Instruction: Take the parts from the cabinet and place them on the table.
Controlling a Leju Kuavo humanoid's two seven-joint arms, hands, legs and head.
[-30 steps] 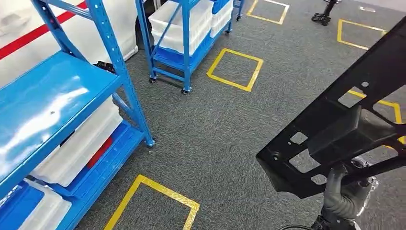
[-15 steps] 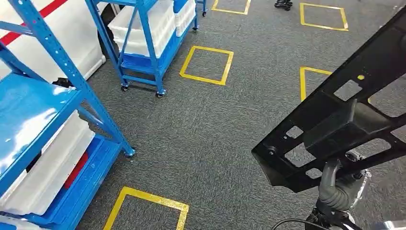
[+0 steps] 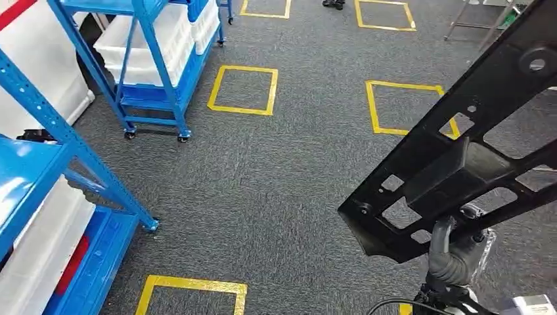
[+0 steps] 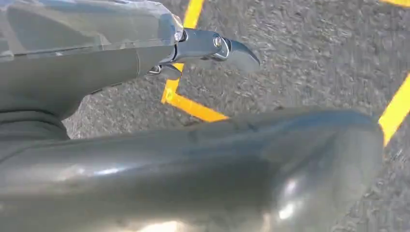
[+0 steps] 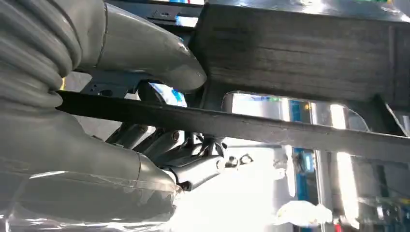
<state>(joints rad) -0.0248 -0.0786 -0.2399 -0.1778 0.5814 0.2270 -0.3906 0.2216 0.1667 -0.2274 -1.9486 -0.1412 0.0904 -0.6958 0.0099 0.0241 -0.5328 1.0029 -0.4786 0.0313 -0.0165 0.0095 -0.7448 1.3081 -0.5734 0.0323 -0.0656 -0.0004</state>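
Observation:
A large black plastic part [image 3: 460, 164] with several cut-outs slants across the right of the head view, above the carpet. My right hand [image 3: 453, 252] grips it from below at its lower edge. In the right wrist view the thumb [image 5: 145, 48] lies over a thin bar of the black part [image 5: 300, 48], and the darker fingers [image 5: 193, 169] curl under it. My left hand [image 4: 145, 96] hangs over the floor with its thumb and a finger apart and nothing between them.
A blue shelf rack [image 3: 39, 164] holding white bins [image 3: 39, 243] stands at the left. A blue wheeled cart [image 3: 151, 59] with white bins is farther back. Yellow tape squares [image 3: 243, 88] mark the grey carpet. Metal legs [image 3: 473, 20] show at the top right.
The whole picture has shifted: the camera has turned right, so the racks slide left and out. The black part stays in my right hand.

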